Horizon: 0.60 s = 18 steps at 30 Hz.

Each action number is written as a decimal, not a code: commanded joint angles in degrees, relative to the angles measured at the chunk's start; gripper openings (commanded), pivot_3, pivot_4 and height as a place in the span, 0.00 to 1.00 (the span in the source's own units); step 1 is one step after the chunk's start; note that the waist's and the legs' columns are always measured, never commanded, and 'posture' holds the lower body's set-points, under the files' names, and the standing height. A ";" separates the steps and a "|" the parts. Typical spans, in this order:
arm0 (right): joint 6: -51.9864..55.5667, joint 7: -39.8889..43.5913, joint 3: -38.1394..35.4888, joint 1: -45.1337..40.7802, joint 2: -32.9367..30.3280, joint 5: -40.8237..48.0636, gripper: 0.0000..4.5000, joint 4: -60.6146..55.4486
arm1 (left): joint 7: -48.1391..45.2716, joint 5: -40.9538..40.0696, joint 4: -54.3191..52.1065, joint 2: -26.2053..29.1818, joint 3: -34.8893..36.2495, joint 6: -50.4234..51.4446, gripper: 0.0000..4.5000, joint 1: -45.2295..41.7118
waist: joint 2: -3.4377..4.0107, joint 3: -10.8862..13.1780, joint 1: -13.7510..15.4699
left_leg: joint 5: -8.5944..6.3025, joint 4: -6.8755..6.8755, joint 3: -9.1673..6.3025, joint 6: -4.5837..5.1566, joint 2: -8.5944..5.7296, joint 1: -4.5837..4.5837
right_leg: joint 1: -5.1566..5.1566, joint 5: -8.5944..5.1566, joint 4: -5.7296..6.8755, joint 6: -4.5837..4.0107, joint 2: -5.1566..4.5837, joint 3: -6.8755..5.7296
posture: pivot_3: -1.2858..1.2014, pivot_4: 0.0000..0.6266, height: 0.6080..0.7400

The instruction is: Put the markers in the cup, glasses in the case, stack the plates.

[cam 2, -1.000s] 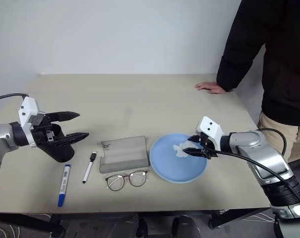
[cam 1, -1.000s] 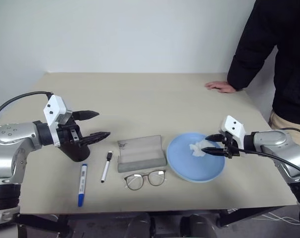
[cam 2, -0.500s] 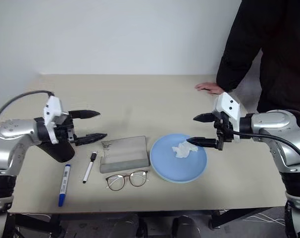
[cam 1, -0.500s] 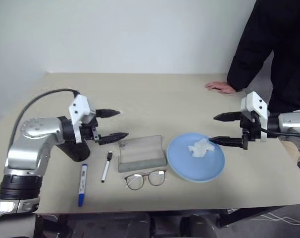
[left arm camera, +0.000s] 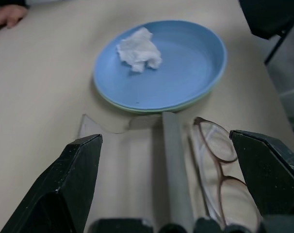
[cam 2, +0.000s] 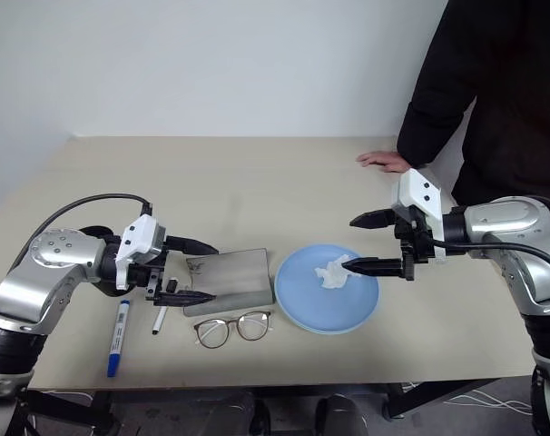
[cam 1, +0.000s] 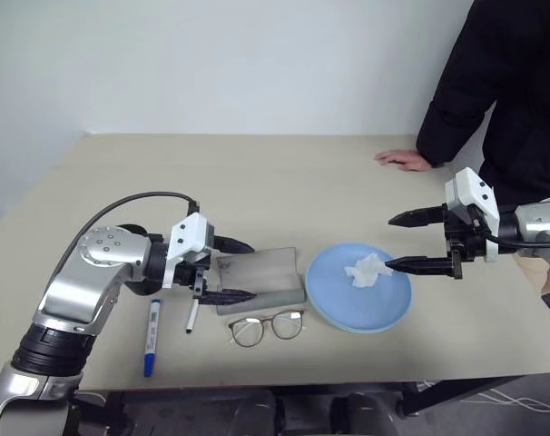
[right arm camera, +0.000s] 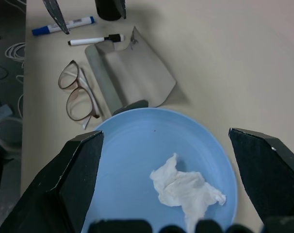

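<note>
On the table [cam 1: 284,173], left to right: two markers [cam 1: 152,337] [cam 1: 194,308] side by side, case [cam 1: 266,277], stacked plates [cam 1: 384,309]. Tissue [cam 1: 364,270] on the top plate. Glasses [cam 1: 265,329] just before the case, nearer the front edge. Cup [cam 2: 98,289] behind the markers, at far left, largely hidden. A person's hand [cam 1: 404,161] flat on the far right of the table, well behind the plates.
</note>
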 commanded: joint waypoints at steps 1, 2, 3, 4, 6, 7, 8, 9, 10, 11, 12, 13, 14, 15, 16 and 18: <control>-1.27 -1.31 -0.29 -1.95 0.65 -0.74 0.99 -0.74 | 0.66 0.59 -5.31 -0.08 -1.98 0.65 1.00 0.65 | 0.01 0.00 0.01 | 0.00 0.00 0.00 0.00 0.00 0.00 | 0.00 0.00 0.00 0.00 0.00 0.00 | 0.52 0.00 0.68; -1.09 -1.63 -0.09 -1.80 0.96 -0.73 0.99 -1.05 | 1.85 1.54 -6.08 -0.64 -2.92 0.86 1.00 1.24 | 0.01 0.00 0.00 | 0.00 0.00 0.00 0.00 0.00 0.00 | 0.00 0.00 0.00 0.00 0.00 0.00 | 0.52 0.00 0.68; -0.89 -1.86 0.06 -1.75 1.16 -0.66 0.99 -1.32 | 2.70 2.15 -6.58 -0.96 -3.48 1.07 1.00 1.63 | 0.01 0.00 0.02 | 0.00 0.00 0.00 0.00 0.02 0.00 | 0.00 0.00 0.00 0.00 0.02 0.00 | 0.52 0.00 0.68; -0.77 -2.11 0.19 -1.69 1.35 -0.66 0.99 -1.55 | 3.43 2.82 -6.99 -1.30 -4.07 0.91 1.00 2.23 | 0.01 0.00 0.01 | 0.00 0.00 -0.01 0.00 0.01 0.01 | 0.02 0.00 0.01 0.00 0.02 0.00 | 0.52 0.00 0.68; -0.44 -2.47 0.39 -1.85 1.71 -0.58 0.99 -1.58 | 4.89 3.95 -7.46 -2.15 -5.33 1.13 1.00 3.28 | 0.01 0.00 0.02 | 0.01 0.00 -0.01 0.00 0.01 0.00 | 0.01 0.01 0.03 0.00 0.03 0.00 | 0.52 0.00 0.68; -0.39 -2.54 0.55 -1.99 1.82 -0.59 0.99 -1.49 | 5.85 5.06 -7.41 -2.58 -6.15 0.85 1.00 3.73 | 0.01 0.00 0.03 | 0.01 0.00 -0.01 0.00 0.01 0.00 | 0.02 0.01 0.03 0.00 0.03 0.00 | 0.52 0.00 0.68; -0.40 -2.60 0.69 -2.10 1.87 -0.57 0.99 -1.42 | 6.39 5.95 -7.33 -2.69 -6.84 0.74 1.00 4.10 | 0.01 0.00 0.02 | 0.01 0.00 -0.01 0.00 0.00 0.00 | 0.02 0.01 0.03 0.01 0.03 0.00 | 0.52 0.00 0.68; -0.47 -2.58 0.90 -2.34 1.91 -0.59 0.99 -1.10 | 6.73 6.84 -7.20 -2.60 -7.35 0.49 1.00 4.41 | 0.01 0.00 0.02 | 0.01 0.00 -0.01 0.00 0.00 0.00 | 0.03 0.01 0.03 0.01 0.04 0.00 | 0.52 0.00 0.68; -0.51 -2.54 1.07 -2.57 1.94 -0.59 0.99 -0.79 | 6.88 7.22 -7.15 -2.50 -7.60 0.54 1.00 4.58 | 0.00 0.00 0.02 | 0.01 0.00 -0.01 0.00 0.00 0.00 | 0.03 0.01 0.03 0.01 0.04 0.01 | 0.52 0.00 0.68; -0.52 -2.44 1.21 -2.73 1.96 -0.53 0.99 -0.56 | 7.03 7.52 -7.11 -2.40 -7.80 0.66 1.00 4.57 | 0.00 0.00 0.03 | 0.01 0.00 0.00 0.00 -0.01 0.00 | 0.03 0.01 0.04 0.01 0.04 0.01 | 0.52 0.00 0.68; -0.52 -2.36 1.30 -2.83 1.97 -0.49 0.99 -0.42 | 7.15 7.70 -7.08 -2.37 -7.91 0.74 1.00 4.52 | 0.00 0.00 0.04 | 0.01 0.00 -0.01 0.00 -0.01 0.00 | 0.02 0.01 0.03 0.01 0.04 0.01 | 0.52 0.00 0.68; -0.53 -2.37 1.45 -2.98 2.04 -0.54 0.99 -0.30 | 7.19 8.03 -6.96 -2.30 -8.12 0.89 1.00 4.35 | 0.00 0.00 0.05 | 0.01 0.00 -0.01 0.00 -0.01 0.00 | 0.02 0.01 0.03 0.01 0.04 0.00 | 0.52 0.00 0.68; -0.54 -2.39 1.56 -3.08 2.10 -0.58 0.99 -0.22 | 7.20 8.29 -6.86 -2.27 -8.27 0.96 1.00 4.23 | 0.01 0.00 0.04 | 0.01 0.00 -0.01 0.00 -0.01 0.00 | 0.02 0.01 0.03 0.00 0.03 0.01 | 0.52 0.00 0.68; -0.53 -2.45 1.68 -3.24 2.25 -0.62 0.99 -0.07 | 7.04 8.98 -6.68 -2.14 -8.78 0.68 1.00 4.00 | 0.00 0.00 0.04 | 0.01 0.00 -0.01 0.00 -0.01 0.00 | 0.02 0.01 0.03 0.00 0.03 0.00 | 0.52 0.00 0.68; -0.53 -2.47 1.78 -3.34 2.37 -0.62 0.99 0.04 | 6.81 9.51 -6.49 -2.07 -9.28 0.52 1.00 3.82 | 0.00 0.00 0.04 | 0.01 0.00 -0.01 0.00 -0.01 0.00 | 0.02 0.01 0.03 0.01 0.02 0.00 | 0.52 0.00 0.68; -0.60 -2.51 1.97 -3.50 2.54 -0.71 0.99 0.16 | 6.35 10.37 -6.19 -2.05 -9.96 0.00 1.00 3.59 | 0.01 0.00 0.04 | 0.01 0.00 -0.01 0.00 -0.01 0.00 | 0.02 0.01 0.03 0.01 0.02 0.00 | 0.52 0.00 0.68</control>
